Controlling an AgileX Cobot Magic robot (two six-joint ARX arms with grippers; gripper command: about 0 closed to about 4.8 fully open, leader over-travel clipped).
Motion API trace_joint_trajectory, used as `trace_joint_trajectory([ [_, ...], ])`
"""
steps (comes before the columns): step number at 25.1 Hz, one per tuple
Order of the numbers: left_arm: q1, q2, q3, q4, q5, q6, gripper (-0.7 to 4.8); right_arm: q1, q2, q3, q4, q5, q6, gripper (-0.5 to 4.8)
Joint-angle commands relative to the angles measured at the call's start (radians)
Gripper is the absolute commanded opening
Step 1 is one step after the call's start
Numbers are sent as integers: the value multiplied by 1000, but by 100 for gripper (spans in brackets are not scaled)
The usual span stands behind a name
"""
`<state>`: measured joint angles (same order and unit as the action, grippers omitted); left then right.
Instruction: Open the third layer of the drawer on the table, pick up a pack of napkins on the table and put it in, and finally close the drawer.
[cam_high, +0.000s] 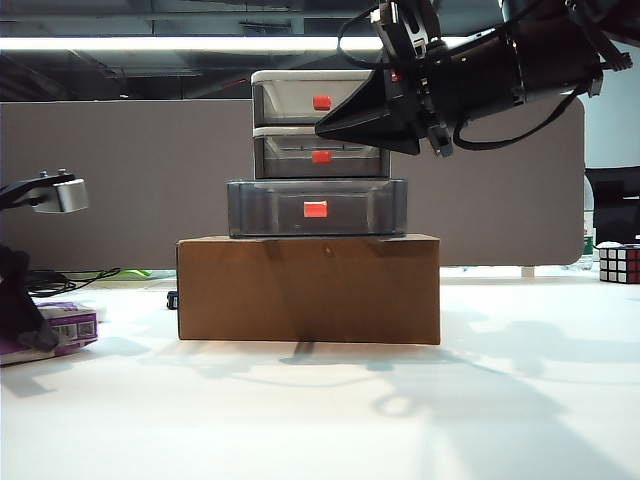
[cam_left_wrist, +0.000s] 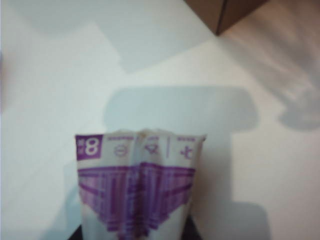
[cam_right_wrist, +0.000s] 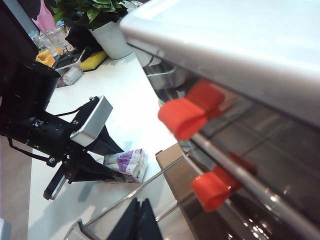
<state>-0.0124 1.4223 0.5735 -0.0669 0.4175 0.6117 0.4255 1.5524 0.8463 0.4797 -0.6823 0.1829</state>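
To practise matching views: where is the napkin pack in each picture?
Exterior: far left on the table, pack in left gripper; right gripper shut by the drawers.
Left wrist: pack pinched, close to camera.
Right wrist: pack at left gripper's tips, beside the box.
Landmark: the box.

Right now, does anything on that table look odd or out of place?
Yes. The bottom drawer juts out past the two above, already pulled open. The purple napkin pack looks pinched and puckered between the left gripper fingers. The right gripper hovers before the middle drawer.
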Motion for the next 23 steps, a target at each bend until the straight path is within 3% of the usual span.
trace_joint_trajectory([
  [1, 0, 0, -1, -3, 33, 2, 74, 1, -6, 5, 11, -4, -4, -6],
  [5, -4, -42, 45, -72, 55, -12, 65, 1, -6, 5, 11, -5, -4, -6],
  [9, -72, -208, 153, -215, 58, -18, 67, 0, -6, 5, 11, -5, -4, -6],
  [11, -137, -276, 185, -204, 77, -15, 94, -2, -6, 5, 16, -5, -4, -6],
  [16, -334, -282, 272, -165, 77, -14, 94, -9, -41, 6, 27, -4, -5, -6],
  [19, -455, -209, 327, -103, 38, -18, 94, -12, -86, 5, 23, 0, -11, -6],
  [23, -536, -89, 395, -61, 34, -21, 94, -24, -138, 5, 6, 4, -12, -6],
])
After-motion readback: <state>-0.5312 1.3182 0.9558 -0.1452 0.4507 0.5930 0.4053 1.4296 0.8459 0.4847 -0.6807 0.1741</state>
